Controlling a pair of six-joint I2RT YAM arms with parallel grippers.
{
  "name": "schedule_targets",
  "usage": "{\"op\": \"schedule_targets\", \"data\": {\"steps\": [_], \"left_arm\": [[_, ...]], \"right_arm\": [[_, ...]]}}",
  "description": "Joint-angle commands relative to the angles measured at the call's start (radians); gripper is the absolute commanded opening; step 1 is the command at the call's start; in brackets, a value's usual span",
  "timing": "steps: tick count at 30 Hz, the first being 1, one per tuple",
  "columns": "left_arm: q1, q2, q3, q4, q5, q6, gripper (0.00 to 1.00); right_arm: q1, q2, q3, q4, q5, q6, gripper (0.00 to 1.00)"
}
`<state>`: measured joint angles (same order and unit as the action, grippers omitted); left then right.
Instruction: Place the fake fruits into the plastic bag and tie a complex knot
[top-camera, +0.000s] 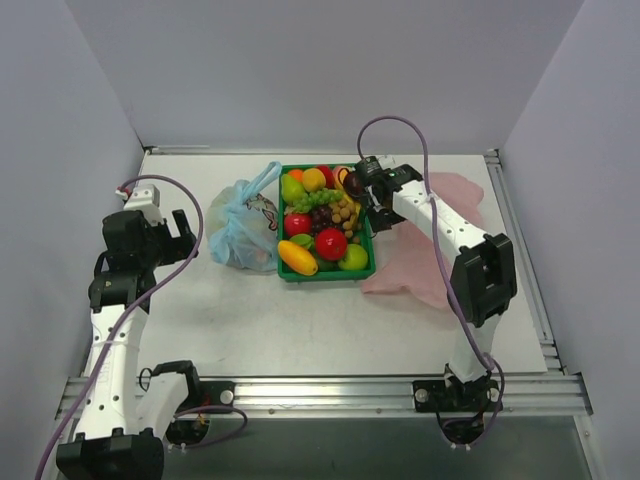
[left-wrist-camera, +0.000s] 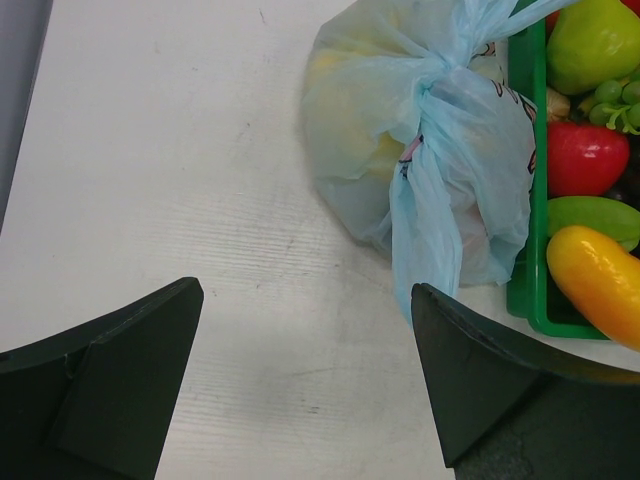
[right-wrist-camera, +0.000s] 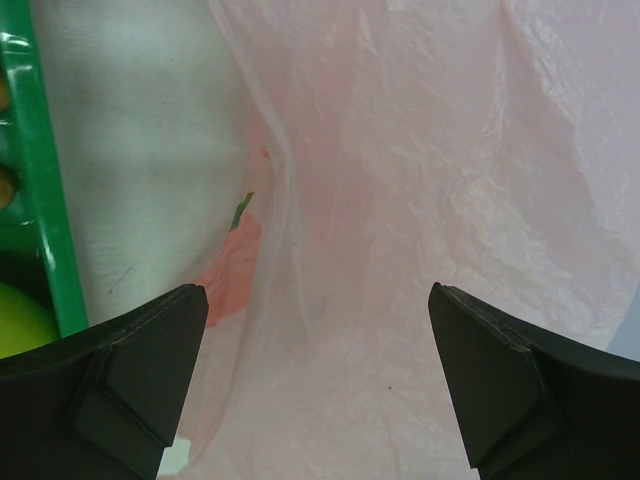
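**Right gripper (right-wrist-camera: 315, 300) gaping over the plastic bag (right-wrist-camera: 420, 180)**

Fingers spread wide, nothing between them, hanging just above the plastic bag, which lies flat on the surface (top-camera: 300, 330) just right of the green tray (top-camera: 325, 277). Fake fruits (top-camera: 325, 225) are piled inside that tray. Left gripper (left-wrist-camera: 307, 292) is spread and empty too, well left of the tray, with a tied blue bag (left-wrist-camera: 420, 150) between them. From above, the right arm covers part of the plastic bag, and I can't spot its handles. It has a red-and-green print, nothing readable.
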<state>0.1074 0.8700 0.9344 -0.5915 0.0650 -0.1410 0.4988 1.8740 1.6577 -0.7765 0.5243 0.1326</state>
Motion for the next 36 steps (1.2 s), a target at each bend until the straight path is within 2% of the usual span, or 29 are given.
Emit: {"op": "schedule_targets", "data": {"steps": [1,14,16,17,20,21,22,23,25,29,36], "left_arm": [[0.000,-0.017,-0.003,0.041,-0.017,0.011,0.97],[0.000,-0.029,-0.031,0.059,-0.048,0.024,0.97],[0.000,-0.028,-0.031,0.056,-0.045,0.026,0.98],[0.000,-0.026,-0.031,0.056,-0.042,0.024,0.97],[0.000,-0.028,-0.025,0.056,-0.036,0.024,0.97],[0.000,-0.029,-0.022,0.056,-0.036,0.026,0.97],[0.000,-0.031,-0.019,0.056,-0.033,0.027,0.97],[0.000,-0.029,-0.016,0.058,-0.022,0.030,0.97],[0.000,-0.028,-0.013,0.058,-0.011,0.034,0.97],[0.000,-0.006,-0.002,0.058,0.028,0.034,0.97],[0.000,0.041,0.038,0.074,0.091,0.024,0.98]], "right_arm": [[0.001,0.034,-0.022,0.016,0.127,0.070,1.00],[0.001,0.137,-0.130,0.111,0.178,0.087,1.00],[-0.002,0.142,-0.150,0.134,0.186,0.088,0.96],[-0.006,0.140,-0.157,0.138,0.178,0.091,0.91],[-0.019,0.125,-0.176,0.143,0.148,0.082,0.66],[-0.022,0.111,-0.180,0.146,0.126,0.067,0.45],[-0.023,0.079,-0.184,0.146,0.079,0.058,0.34],[-0.025,0.056,-0.188,0.145,0.053,0.046,0.17],[-0.026,-0.028,-0.199,0.141,-0.009,0.001,0.01],[-0.042,-0.168,-0.243,0.140,-0.244,-0.125,0.00],[-0.170,-0.349,-0.299,0.099,-0.452,-0.270,0.00]]}}
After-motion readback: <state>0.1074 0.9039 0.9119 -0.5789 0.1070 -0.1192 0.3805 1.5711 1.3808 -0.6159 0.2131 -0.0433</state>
